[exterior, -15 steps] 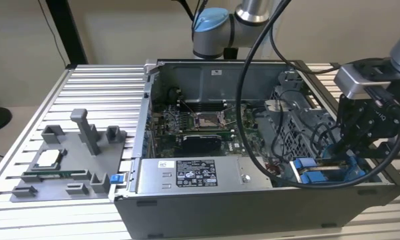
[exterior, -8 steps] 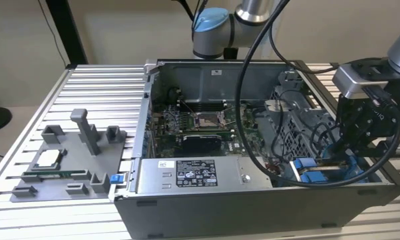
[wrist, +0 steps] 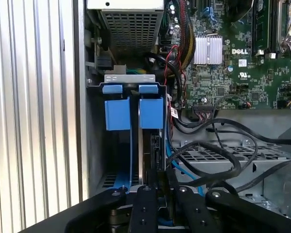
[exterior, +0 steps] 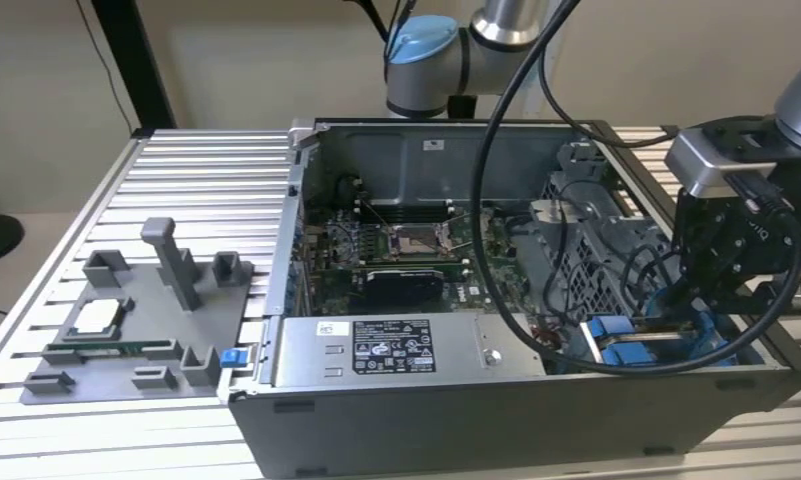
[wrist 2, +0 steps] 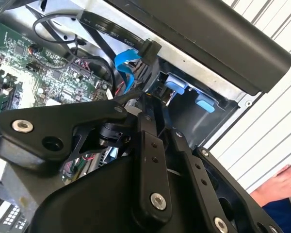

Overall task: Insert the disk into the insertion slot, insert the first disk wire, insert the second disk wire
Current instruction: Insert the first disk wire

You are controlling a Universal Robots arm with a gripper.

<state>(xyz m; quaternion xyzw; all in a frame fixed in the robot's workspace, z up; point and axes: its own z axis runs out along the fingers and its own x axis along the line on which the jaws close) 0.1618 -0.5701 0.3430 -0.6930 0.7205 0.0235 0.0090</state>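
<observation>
The open computer case (exterior: 507, 400) lies on the slatted table. At its corner on the exterior view's right sits the insertion slot (exterior: 627, 345), with blue rails and tabs (wrist: 117, 114). The disk (wrist: 154, 150) stands edge-on inside it, dark and thin, under a blue tab (wrist: 151, 111). My gripper (wrist: 160, 187) reaches down into the bay, its fingers closed together at the disk's end. It also appears in the exterior view (exterior: 720, 300) and the second wrist view (wrist 2: 150, 104). Beside the bay hang a flat black wire with a connector (wrist 2: 150, 48) and a blue wire (wrist 2: 126, 60).
The grey labelled power-supply box (exterior: 373, 350) lies beside the bay. The motherboard (exterior: 400, 250) lies deeper in the case. Black cables (wrist: 218, 160) loop over a perforated cage. A grey fixture tray (exterior: 133, 320) sits on the exterior view's left. A hand (wrist 2: 281, 184) rests near the case.
</observation>
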